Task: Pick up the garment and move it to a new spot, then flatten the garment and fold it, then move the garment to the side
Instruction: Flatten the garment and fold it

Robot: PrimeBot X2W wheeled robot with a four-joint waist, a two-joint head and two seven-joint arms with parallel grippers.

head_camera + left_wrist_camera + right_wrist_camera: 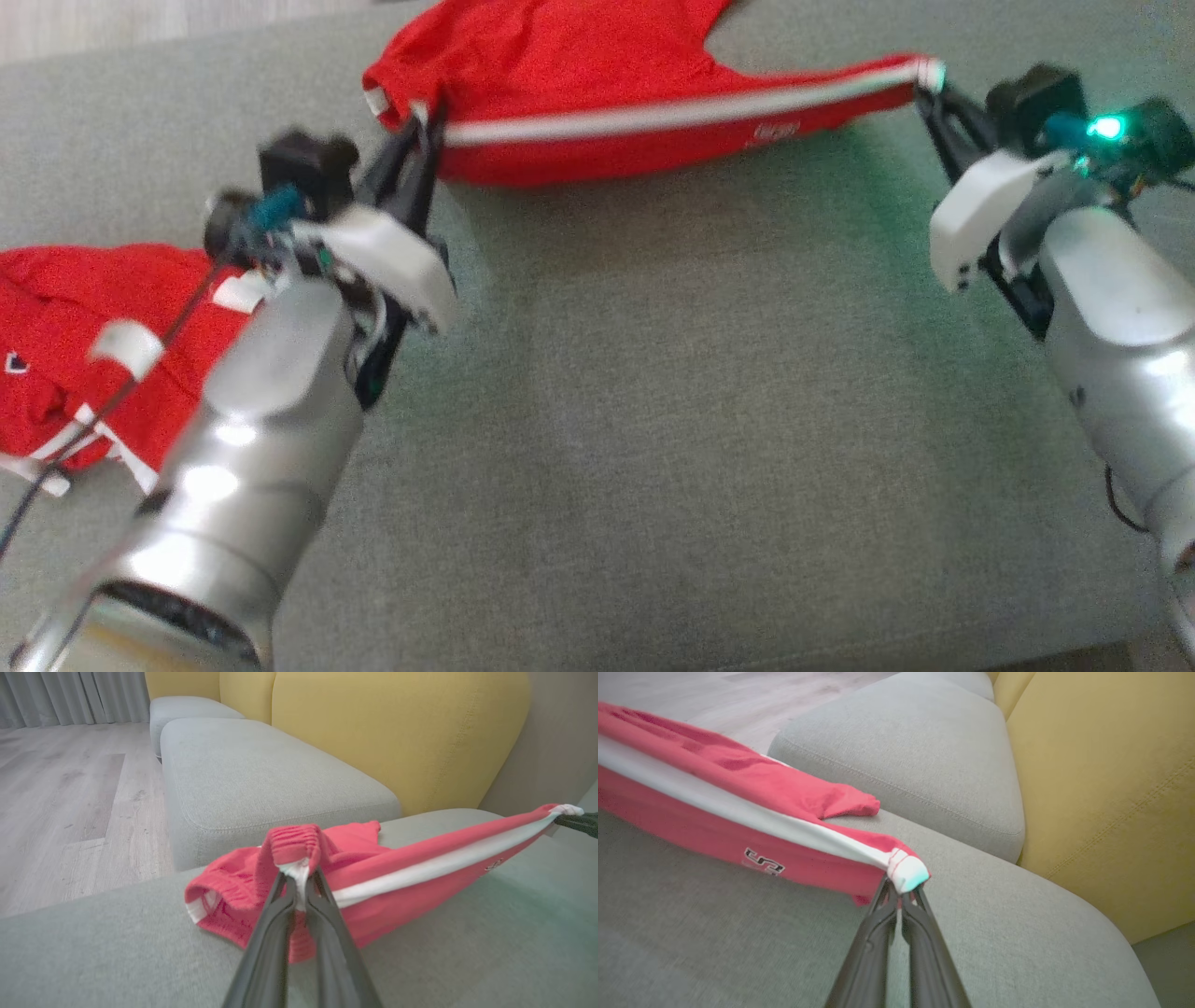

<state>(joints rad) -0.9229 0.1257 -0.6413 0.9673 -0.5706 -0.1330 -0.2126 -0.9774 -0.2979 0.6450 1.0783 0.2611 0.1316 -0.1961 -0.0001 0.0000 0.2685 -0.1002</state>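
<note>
A wide grey seat cushion (653, 420) is spreading under both tools and out ahead of them. Beyond the fingertips of the left tool (299, 877), a yellow backrest (397, 742) is rising, with a neighbouring grey cushion (261, 779) lying in front of it and pale wooden floor (70, 812) running off to that tool's left.

The garment (597, 84), red shorts, is hanging stretched between the two tools. Its near edge is being pulled taut from one set of fingertips to the other and is lifting off the cushion. The rest is trailing away past the tips onto the cushion.

A second red cloth (65, 345) is lying crumpled behind the left tool, beside its forearm.

The left tool is clenching the gathered waistband (294, 842), its two dark fingers pressing together on the white end of the side stripe. The right tool (901, 891) is pinching the white leg hem (908, 872) right at its tips, fingers closed on the fabric.

A white stripe (672, 114) is running along the taut edge from one tool to the other. A small dark logo (764, 861) is showing below the stripe, near the right tool's end. A green light (1108, 128) is glowing on the right wrist behind its fingers.
</note>
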